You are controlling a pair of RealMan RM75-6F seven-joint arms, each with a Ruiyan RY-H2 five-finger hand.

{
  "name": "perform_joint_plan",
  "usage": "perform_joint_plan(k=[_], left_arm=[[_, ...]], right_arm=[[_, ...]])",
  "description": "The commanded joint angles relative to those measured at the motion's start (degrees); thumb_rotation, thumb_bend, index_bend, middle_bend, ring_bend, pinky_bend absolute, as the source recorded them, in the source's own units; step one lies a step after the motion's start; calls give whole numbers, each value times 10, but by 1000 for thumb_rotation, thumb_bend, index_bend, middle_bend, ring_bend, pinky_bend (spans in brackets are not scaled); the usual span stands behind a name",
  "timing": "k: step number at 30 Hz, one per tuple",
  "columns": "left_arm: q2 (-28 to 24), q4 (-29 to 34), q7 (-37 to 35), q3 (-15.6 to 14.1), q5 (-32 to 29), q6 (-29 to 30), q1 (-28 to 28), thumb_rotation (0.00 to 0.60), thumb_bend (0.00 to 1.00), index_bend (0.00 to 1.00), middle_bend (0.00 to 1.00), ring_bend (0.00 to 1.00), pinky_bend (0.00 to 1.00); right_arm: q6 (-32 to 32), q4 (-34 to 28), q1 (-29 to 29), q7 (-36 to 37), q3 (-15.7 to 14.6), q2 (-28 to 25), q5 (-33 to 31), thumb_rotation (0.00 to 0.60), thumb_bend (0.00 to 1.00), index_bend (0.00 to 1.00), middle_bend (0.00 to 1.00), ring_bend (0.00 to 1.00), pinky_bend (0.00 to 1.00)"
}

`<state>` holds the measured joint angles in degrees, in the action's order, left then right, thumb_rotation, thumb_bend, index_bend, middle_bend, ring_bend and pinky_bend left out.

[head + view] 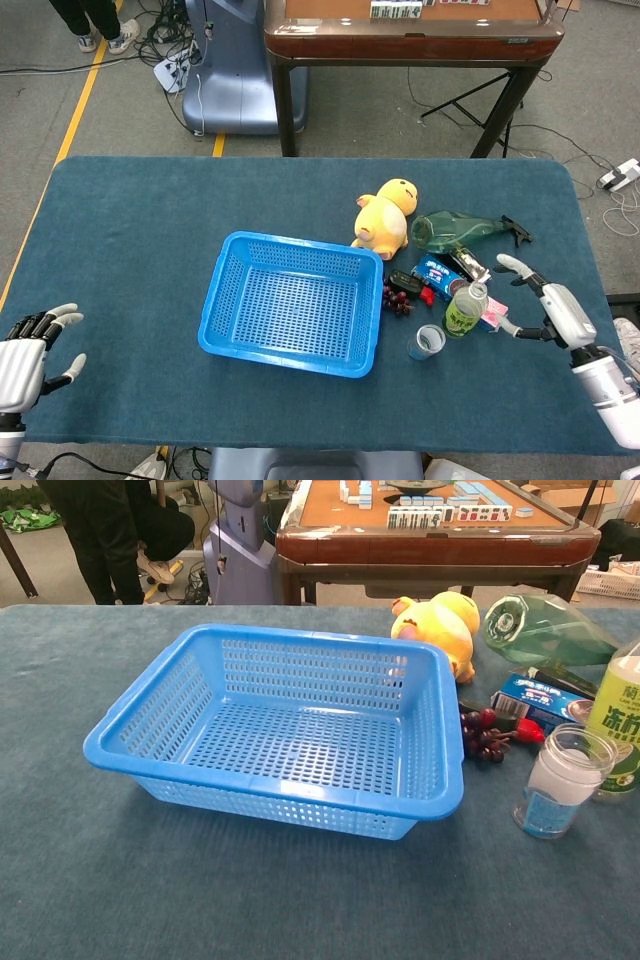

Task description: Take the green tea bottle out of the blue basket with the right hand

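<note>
Grey floor with cables and a yellow line beyond the table [150, 220]; its top is dark teal cloth; a wooden mahjong table [410, 25] stands behind it, with a blue-grey machine base [235, 70] to that table's left.

Landmark: the blue basket [292, 302], mid-table, nothing visible inside it in either view.

Far left of the basket, at the near table edge: left hand [25, 355], fingers spread apart, holding nothing; well apart from the basket.

Beyond the basket's right far corner: yellow plush duck [385, 218], lying just beside the rim; right of the duck, a green translucent spray bottle [460, 230] on its side.

Close to the basket's right wall: dark grapes [397, 299] with a small red item [427, 294] next to them; a blue box [436, 270] behind these; a clear jar [427, 342] standing upright near the basket's near right corner.

Right of the jar: green tea bottle [464, 310], upright on the cloth, outside the basket, white cap up; a pink item [490, 316] lies just beside its right side; in the chest view the bottle [620, 735] is cut by the right frame edge, behind the jar [562, 782].

Furthest right of the basket: right hand [550, 305], fingers apart and wide, holding nothing; clear of the bottle, with the pink item between them.
</note>
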<state>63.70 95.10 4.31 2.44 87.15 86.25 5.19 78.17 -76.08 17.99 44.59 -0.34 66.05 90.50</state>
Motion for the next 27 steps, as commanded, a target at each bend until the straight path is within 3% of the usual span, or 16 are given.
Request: perform_joint_plan(k=[1,7,15,27], left_arm=[[1,0,2,0,0,-1,1,600,307,355,228,214,188],[-1,4,7,0,0,-2,2,600,307,356,228,214,188],[-5,12,12,-3,0,0,-1,600,307,357,228,214,188],[-5,18,19,-8,11,5,-3,600,307,357,228,214,187]], right_arm=[[95,-56,-63,-218,31,-12,-48,600,310,315,337,278,351],[126,-102,-101,-253,20,-32,-44,600,311,365,378,341,435],[139,-140,-139,-294,-5,-58,-29,600,311,392,397,344,438],[134,-129,-171,-294,-31,-44,-3,600,317,401,406,359,445]])
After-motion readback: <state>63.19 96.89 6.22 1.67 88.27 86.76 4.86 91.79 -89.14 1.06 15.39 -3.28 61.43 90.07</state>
